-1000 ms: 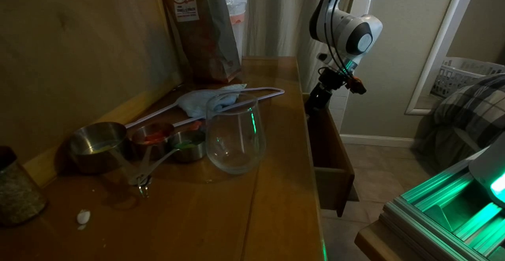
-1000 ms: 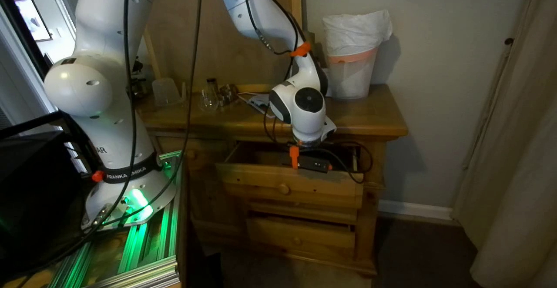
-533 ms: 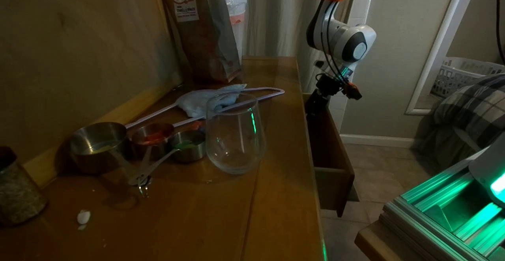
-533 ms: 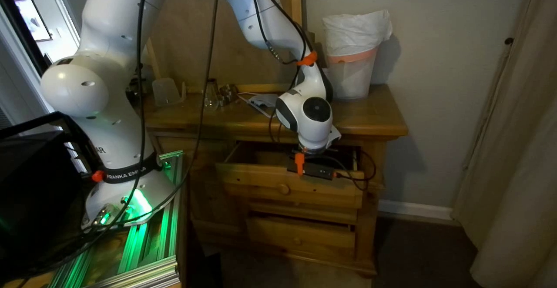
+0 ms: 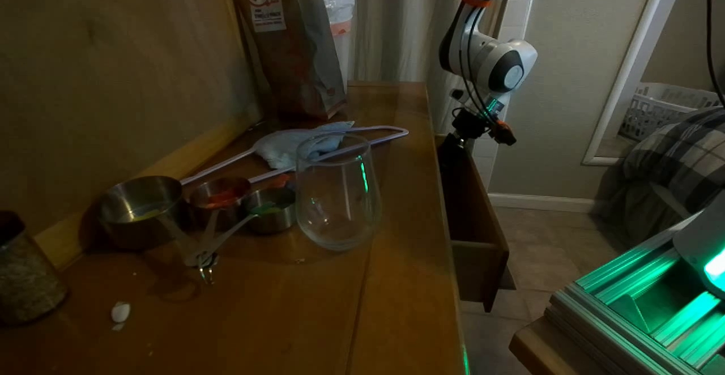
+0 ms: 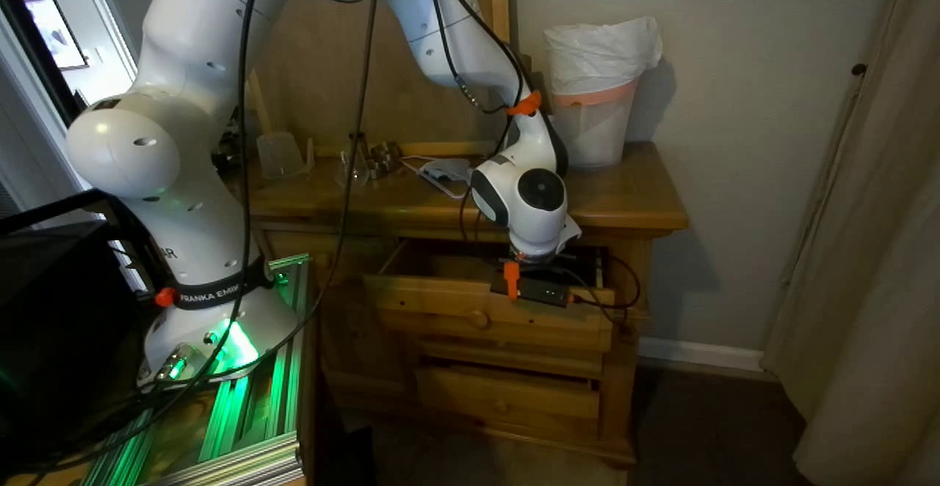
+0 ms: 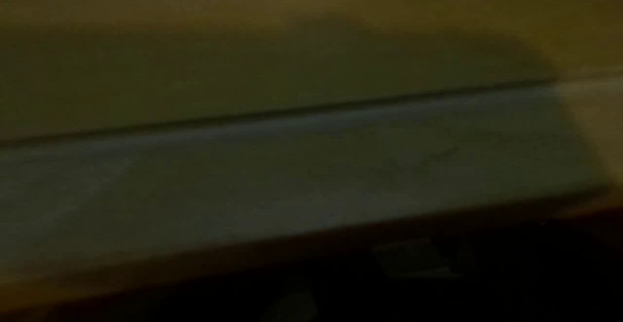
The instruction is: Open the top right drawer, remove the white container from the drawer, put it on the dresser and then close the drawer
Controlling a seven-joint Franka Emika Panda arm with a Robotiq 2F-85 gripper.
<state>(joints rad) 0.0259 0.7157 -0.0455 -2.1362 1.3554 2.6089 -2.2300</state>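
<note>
Drawer (image 6: 507,326) is pulled out, so you've got step one ticked off. The white container is the iffy bit: you can't clearly pick it out in any view. Best guess, it's down in that drawer under your end effector (image 5: 450,153), which seems to dip into the box just past the edge of the dresser (image 5: 405,284). A faint pale smudge (image 7: 294,307) at the bottom of the wrist view might be it, might not, way too dark to say. Same with the end effector itself: you can't tell from here if it's spread, pressed together or pinching something. So you've likely got the lift, maybe the grab before it, the set-down and the closing push all left to do.

Materials-wise, your drawer is plain brown wood, shallow, with a round knob (image 6: 479,318). The dresser has a long, glossy, grained top. On it you've got a rounded clear glass (image 5: 338,211), shiny metal measuring cups (image 5: 139,216), a crumpled pale blue cloth (image 5: 283,147) bunched against a skinny hanger (image 5: 391,127), a stiff creased paper bag (image 5: 291,46) and a cloudy plastic bin (image 6: 593,137) with a white liner (image 6: 602,53) over its rim.
</note>
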